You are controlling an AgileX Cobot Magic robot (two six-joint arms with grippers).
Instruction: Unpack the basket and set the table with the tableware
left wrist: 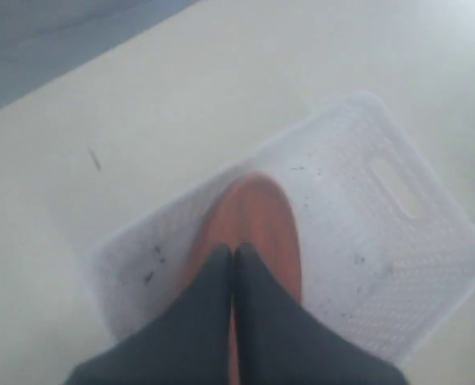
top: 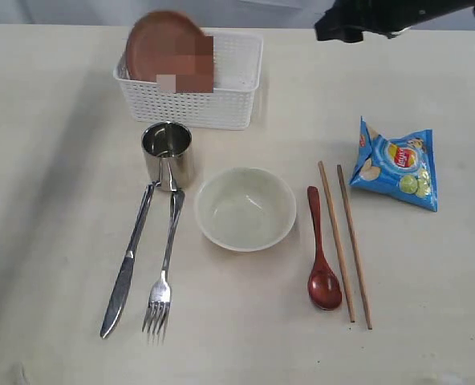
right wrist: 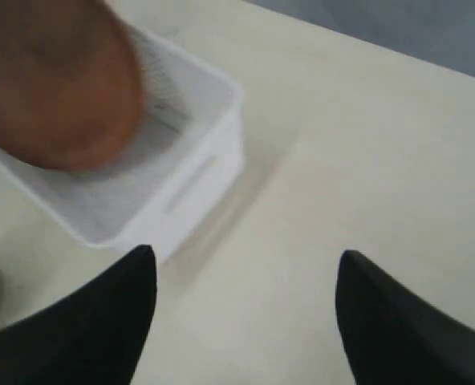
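Left gripper (left wrist: 233, 255): shut and empty, facing the reddish-brown round plate (top: 153, 44).
Plate: on edge over the left end of the white perforated plastic basket (top: 221, 108), far left.
Handling: stiff, smooth, probably slippery, so a firm rim pinch suits it.
Right gripper (right wrist: 245, 257): spread wide, empty, far right.

The exterior view looks steeply down on the whole desk (top: 53, 241) from high up. The left wrist view hangs close above the basket (left wrist: 398, 265) and plate (left wrist: 257, 216), facing down at a slant. The right wrist view faces slantwise across the desk, sharing that basket and plate.
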